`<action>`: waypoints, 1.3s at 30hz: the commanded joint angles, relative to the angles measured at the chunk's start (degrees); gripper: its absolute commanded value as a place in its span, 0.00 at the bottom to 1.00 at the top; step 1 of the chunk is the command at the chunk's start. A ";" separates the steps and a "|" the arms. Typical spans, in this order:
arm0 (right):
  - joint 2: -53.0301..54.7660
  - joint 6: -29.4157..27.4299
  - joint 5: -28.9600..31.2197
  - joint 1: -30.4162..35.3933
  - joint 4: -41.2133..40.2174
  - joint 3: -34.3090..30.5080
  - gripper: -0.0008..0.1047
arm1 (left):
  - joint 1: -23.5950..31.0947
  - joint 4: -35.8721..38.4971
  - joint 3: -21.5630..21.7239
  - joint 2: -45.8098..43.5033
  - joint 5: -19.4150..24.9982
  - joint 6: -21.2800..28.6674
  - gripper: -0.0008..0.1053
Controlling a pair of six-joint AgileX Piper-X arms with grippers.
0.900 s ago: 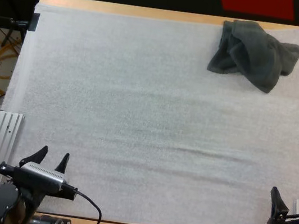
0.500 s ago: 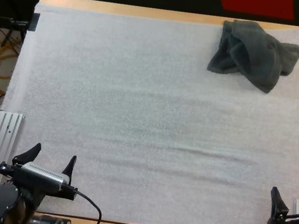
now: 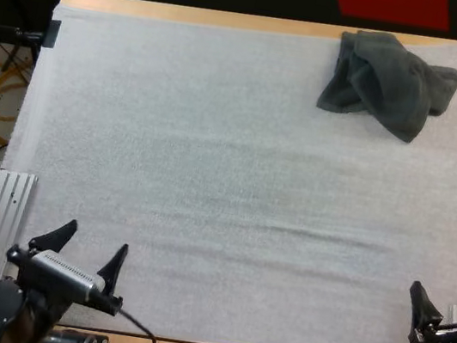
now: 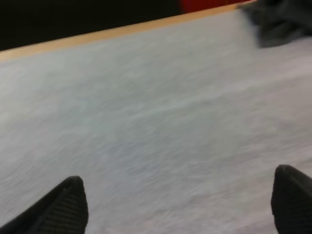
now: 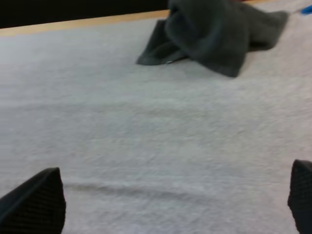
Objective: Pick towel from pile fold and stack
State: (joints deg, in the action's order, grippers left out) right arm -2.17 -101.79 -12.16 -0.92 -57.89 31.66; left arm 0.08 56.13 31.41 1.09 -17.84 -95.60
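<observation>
Towel (image 3: 391, 80) is found crumpled at 1 o'clock on the mat (image 3: 227, 180), untouched. Left jaws at 7 o'clock and right jaws at 5 o'clock are spread, empty. Picking, folding, stacking are left.

Bright, even light w/ faint shadows

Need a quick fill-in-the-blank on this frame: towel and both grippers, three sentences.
1. The crumpled towel lies at the far ____ corner of the mat.
2. The left gripper is ____, holding nothing.
3. The right gripper, also open, sits at the mat's ____ right corner, away from the towel.
Missing words: right; open; near.
</observation>
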 commanded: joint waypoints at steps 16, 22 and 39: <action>-22.69 -0.40 -9.98 -0.02 0.48 25.58 0.86 | -14.73 -11.01 23.31 25.47 -14.53 -5.99 0.71; -33.35 -0.58 -7.11 -0.02 2.92 29.35 0.86 | -16.08 -11.01 24.44 31.79 -14.53 -6.13 0.71; -88.55 1.75 3.45 -0.02 19.73 48.15 0.86 | -16.08 -10.75 24.44 36.09 -6.25 -5.99 0.71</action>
State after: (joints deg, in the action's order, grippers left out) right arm -88.87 -100.06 -9.20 -0.92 -38.33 79.36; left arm -15.72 45.73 55.53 37.01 -24.68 -101.42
